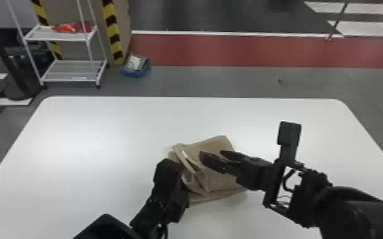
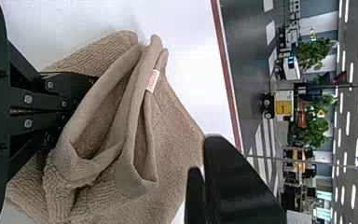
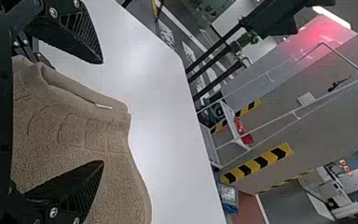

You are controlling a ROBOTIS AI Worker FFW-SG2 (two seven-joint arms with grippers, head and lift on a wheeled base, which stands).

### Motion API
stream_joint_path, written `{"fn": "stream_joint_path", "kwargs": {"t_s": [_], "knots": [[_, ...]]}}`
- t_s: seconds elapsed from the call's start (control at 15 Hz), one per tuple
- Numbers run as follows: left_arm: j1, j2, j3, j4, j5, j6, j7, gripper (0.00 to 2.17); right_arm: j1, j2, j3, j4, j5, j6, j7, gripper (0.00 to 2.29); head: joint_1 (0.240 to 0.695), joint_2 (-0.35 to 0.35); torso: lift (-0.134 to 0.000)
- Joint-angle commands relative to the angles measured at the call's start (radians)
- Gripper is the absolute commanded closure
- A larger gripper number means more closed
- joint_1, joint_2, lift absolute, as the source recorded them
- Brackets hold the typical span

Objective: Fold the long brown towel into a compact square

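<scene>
Brown towel (image 1: pixel 224 178), bunched and loosely folded, on the white table (image 1: pixel 105 133).

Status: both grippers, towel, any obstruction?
Left gripper shut on brown towel. Right gripper open above it. Towel partly folded; loose folds between grippers may snag.

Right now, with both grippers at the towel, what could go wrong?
The towel's loose, standing folds beside the left gripper could get pressed into a lumpy, uneven square. The right gripper, its fingers apart, might pinch only some of the layers. The two grippers are also close together, so they could bump if both move inward.
</scene>
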State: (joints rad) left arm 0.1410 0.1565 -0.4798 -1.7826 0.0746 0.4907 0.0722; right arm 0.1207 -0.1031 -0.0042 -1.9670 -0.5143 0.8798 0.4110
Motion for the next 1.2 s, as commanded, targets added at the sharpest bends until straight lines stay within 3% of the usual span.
{"fn": "stream_joint_path", "kwargs": {"t_s": [0.0, 0.07, 0.13, 0.4, 0.53, 0.73, 1.13], "knots": [[0.000, 0.000, 0.003, 0.002, 0.002, -0.016, 0.009, 2.13, 0.068, -0.003, -0.077, -0.061, -0.001, -0.003, 0.046, 0.77, 0.695, -0.064, -0.114], [0.000, 0.000, 0.003, 0.003, 0.004, -0.025, 0.012, 2.13, 0.091, -0.007, -0.108, -0.082, 0.013, -0.003, 0.069, 1.67, 0.695, -0.074, -0.114], [0.000, -0.002, 0.006, 0.005, 0.005, -0.028, 0.012, 2.13, 0.120, -0.020, -0.131, -0.112, 0.045, 0.009, 0.078, 2.15, 0.695, -0.083, -0.114], [0.000, -0.002, 0.009, 0.011, 0.011, -0.031, 0.018, 2.11, 0.206, -0.033, -0.186, -0.181, 0.117, 0.071, 0.086, 2.19, 0.695, -0.159, -0.114], [0.000, -0.002, 0.010, 0.012, 0.011, -0.031, 0.018, 2.11, 0.235, -0.035, -0.192, -0.181, 0.119, 0.089, 0.143, 2.19, 0.695, -0.179, -0.114], [0.009, -0.002, 0.020, 0.009, 0.011, -0.031, 0.020, 2.11, 0.272, -0.035, -0.171, -0.181, 0.119, 0.074, 0.169, 2.19, 0.695, -0.180, -0.114], [0.017, 0.000, 0.023, -0.008, 0.011, -0.028, 0.017, 2.11, 0.177, -0.033, -0.097, -0.026, 0.186, -0.003, 0.132, 2.19, 0.695, -0.165, -0.114]]}}
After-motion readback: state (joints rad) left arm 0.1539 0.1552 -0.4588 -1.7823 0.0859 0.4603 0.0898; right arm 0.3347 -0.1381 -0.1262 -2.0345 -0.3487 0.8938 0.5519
